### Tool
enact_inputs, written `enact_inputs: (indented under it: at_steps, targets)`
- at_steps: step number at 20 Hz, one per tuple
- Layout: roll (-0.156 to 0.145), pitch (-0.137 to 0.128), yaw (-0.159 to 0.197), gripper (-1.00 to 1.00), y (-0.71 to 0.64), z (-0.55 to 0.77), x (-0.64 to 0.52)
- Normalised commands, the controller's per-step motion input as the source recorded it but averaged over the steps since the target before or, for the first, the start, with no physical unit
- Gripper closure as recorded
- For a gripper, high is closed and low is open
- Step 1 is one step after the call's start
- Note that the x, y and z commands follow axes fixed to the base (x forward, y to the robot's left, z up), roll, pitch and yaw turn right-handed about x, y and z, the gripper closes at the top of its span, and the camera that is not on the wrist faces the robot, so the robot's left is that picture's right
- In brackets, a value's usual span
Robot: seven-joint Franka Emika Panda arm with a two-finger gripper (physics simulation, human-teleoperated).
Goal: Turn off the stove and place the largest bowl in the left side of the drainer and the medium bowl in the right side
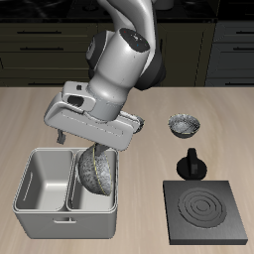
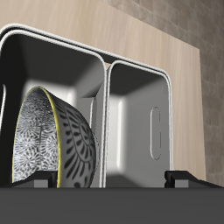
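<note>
Stove (image 1: 205,210) burner dark. Bowl (image 1: 97,171) on edge in drainer (image 1: 45,206) compartment (size rank unconfirmed). Gripper (image 1: 92,149) directly above; jaw state indeterminate. Next: confirm release, lift clear.

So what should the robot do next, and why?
Probably lift the end effector straight up, clear of the drainer. The speckled bowl already leans on edge inside one compartment, and the fingers look spread apart, not clamping it. The stove burner is dark, so the bowl out on the table likely comes next.
</note>
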Motion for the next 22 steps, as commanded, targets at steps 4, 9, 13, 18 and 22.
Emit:
enact_inputs:
  at_steps: [4,9,13,18,22]
  targets:
    - [0.082,-0.001,-0.095,-1.00,0.18,0.11,-0.15]
    - [0.039,-0.017,-0.009,-1.00,0.13,0.09,-0.13]
    - [0.028,-0.019,-0.068,-1.00,-0.01,0.13,-0.12]
    - [0.013,-0.015,0.010,-1.00,0.06,0.04,-0.13]
    - [0.030,-0.045,0.041,-1.00,0.07,0.01,-0.24]
